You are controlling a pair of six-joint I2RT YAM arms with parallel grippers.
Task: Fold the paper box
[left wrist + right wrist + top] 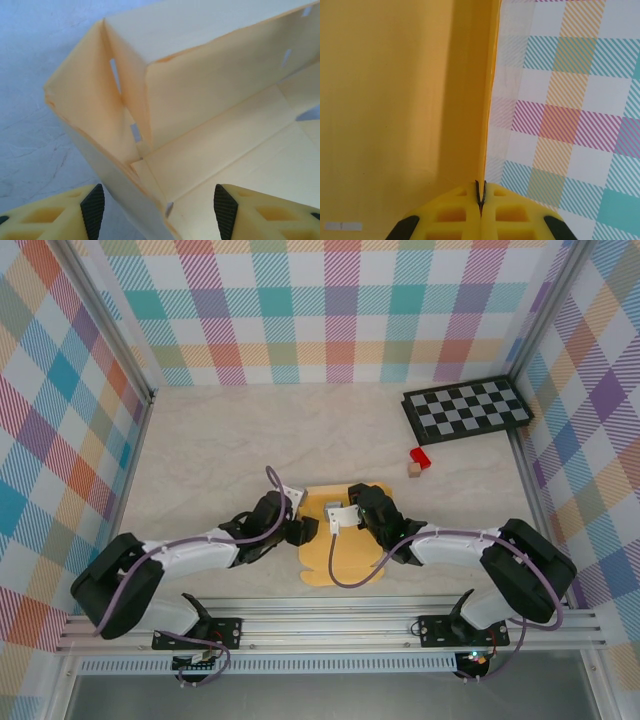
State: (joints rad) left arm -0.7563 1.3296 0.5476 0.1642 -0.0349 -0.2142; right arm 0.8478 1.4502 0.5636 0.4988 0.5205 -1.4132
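1. The box lies near-centre on the table, long axis near-to-far, between both arms.
2. Left gripper, jaws apart, straddles its left corner wall, probably the next part to fold.
3. Right gripper is clamped on a raised wall.

Robot test cell, lab-type rig, not a lived-in room. Plaid-printed panel walls close it in at 9, 12 and 3 o'clock, held by bare aluminium posts. Marble-look tabletop inside. Extruded aluminium rail at 6 o'clock, two robot arms bolted to it. Black-and-grey checkerboard lying at 2 o'clock
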